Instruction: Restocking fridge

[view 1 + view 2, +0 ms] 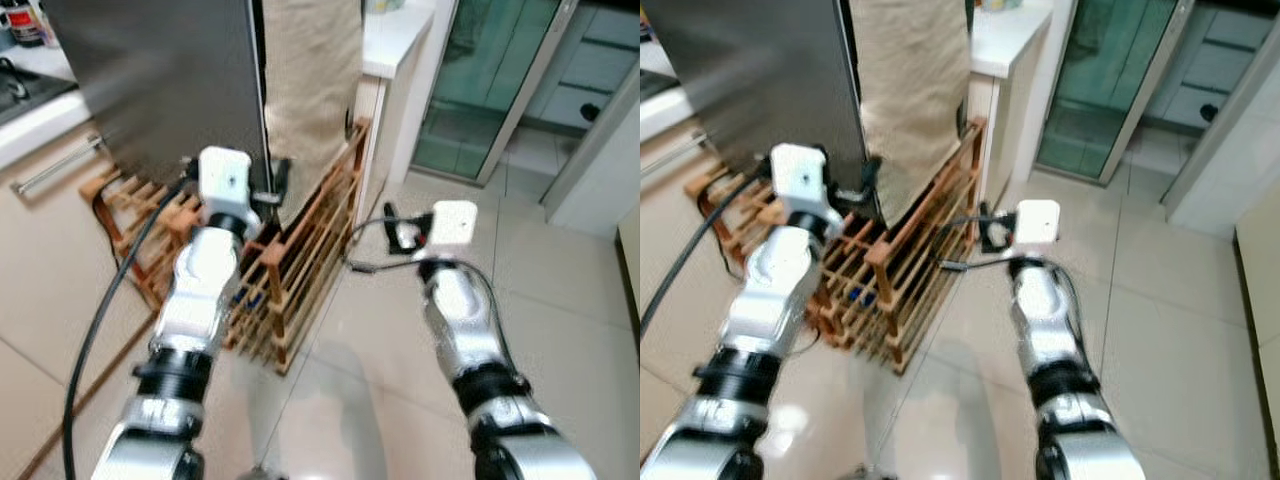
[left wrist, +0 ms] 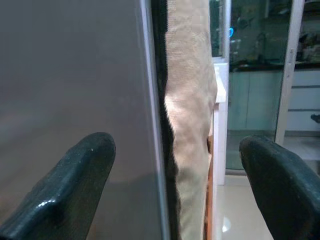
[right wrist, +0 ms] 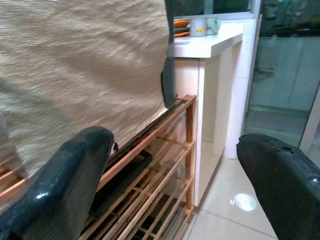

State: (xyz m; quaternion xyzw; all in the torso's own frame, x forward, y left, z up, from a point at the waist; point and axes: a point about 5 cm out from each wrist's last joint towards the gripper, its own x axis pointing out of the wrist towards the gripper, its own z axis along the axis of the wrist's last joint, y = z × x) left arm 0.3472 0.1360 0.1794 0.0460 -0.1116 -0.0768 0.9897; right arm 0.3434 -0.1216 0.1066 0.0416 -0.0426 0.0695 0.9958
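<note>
The grey fridge door (image 1: 160, 80) stands shut at the upper left, with a beige cloth (image 1: 310, 80) hanging down the fridge's right side. My left gripper (image 1: 272, 185) is raised at the door's right edge. In the left wrist view its fingers (image 2: 75, 185) are spread wide, straddling the seam between door (image 2: 70, 90) and cloth (image 2: 190, 110), with nothing held. My right gripper (image 1: 397, 235) hovers lower, to the right of the cloth, open and empty; its fingers (image 3: 65, 185) point ahead past the cloth (image 3: 80, 70).
A wooden slatted rack (image 1: 300, 270) stands on the floor under the fridge. A white counter (image 1: 395, 40) with a mug (image 3: 202, 26) is just right of it, then a glass sliding door (image 1: 490, 80). A cabinet with a bar handle (image 1: 50, 165) is at left. Tiled floor (image 1: 380, 380) lies ahead.
</note>
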